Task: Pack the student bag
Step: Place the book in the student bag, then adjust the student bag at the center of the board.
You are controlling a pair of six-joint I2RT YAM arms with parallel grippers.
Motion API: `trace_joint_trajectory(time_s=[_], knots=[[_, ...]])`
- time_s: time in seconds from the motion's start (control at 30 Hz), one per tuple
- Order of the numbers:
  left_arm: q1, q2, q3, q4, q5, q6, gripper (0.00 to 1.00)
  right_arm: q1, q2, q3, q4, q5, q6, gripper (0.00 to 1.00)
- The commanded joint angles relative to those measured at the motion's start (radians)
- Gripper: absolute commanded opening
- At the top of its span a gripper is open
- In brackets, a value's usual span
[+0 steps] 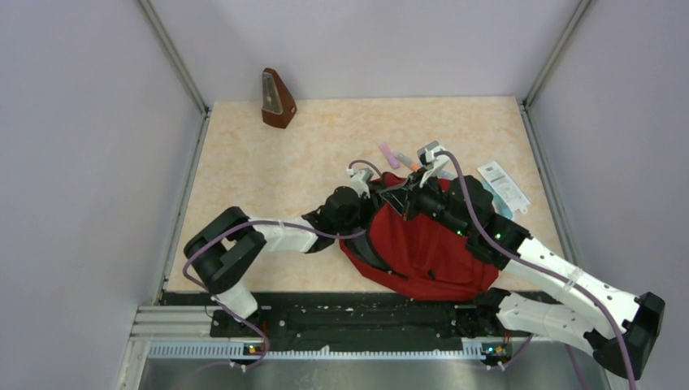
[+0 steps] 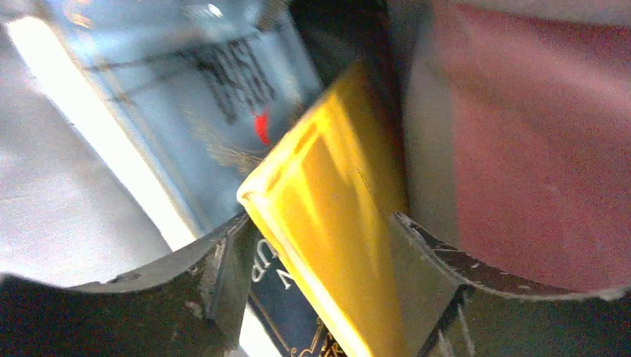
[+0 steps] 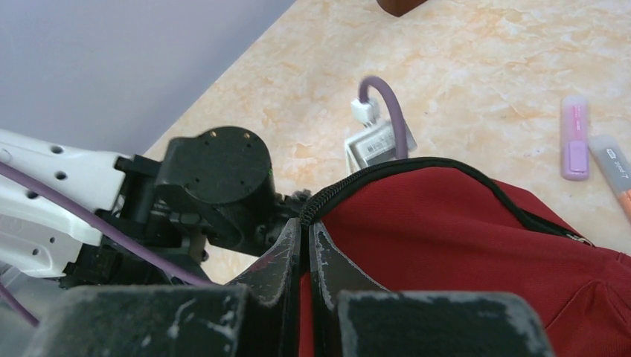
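The dark red student bag (image 1: 422, 244) lies in the middle of the table, its black-zippered opening facing the left arm. My left gripper (image 1: 374, 192) is at the opening, and in the left wrist view it (image 2: 316, 223) is open over a navy book with yellow page edges (image 2: 335, 208). Red bag fabric (image 2: 536, 149) is close on its right. My right gripper (image 1: 404, 193) is shut on the bag's zipper rim (image 3: 387, 175), pinching the red fabric between its jaws (image 3: 305, 227) and holding the rim up.
A pink highlighter (image 1: 388, 154) and an orange marker (image 1: 410, 161) lie just beyond the bag. A white packet (image 1: 502, 183) lies to the right. A brown metronome (image 1: 276, 99) stands at the far left. A light blue printed item (image 2: 208, 89) is behind the book.
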Motion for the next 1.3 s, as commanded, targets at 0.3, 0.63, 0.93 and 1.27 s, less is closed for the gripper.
trace_joint_trajectory(time_s=[0.3, 0.63, 0.93, 1.27], knots=[[0.014, -0.464, -0.150, -0.357, -0.517, 0.253, 0.89, -0.006, -0.062, 0.011, 0.079, 0.010, -0.020, 0.00], [0.136, -0.441, -0.142, -0.539, -0.537, 0.228, 0.95, -0.005, -0.007, 0.009, 0.100, -0.040, -0.029, 0.00], [0.189, -0.318, -0.157, -0.374, -0.303, 0.193, 0.66, -0.004, 0.020, 0.001, 0.102, -0.070, -0.013, 0.00], [0.198, -0.217, -0.136, -0.275, -0.116, 0.169, 0.19, -0.004, 0.069, 0.019, 0.110, -0.108, -0.001, 0.00]])
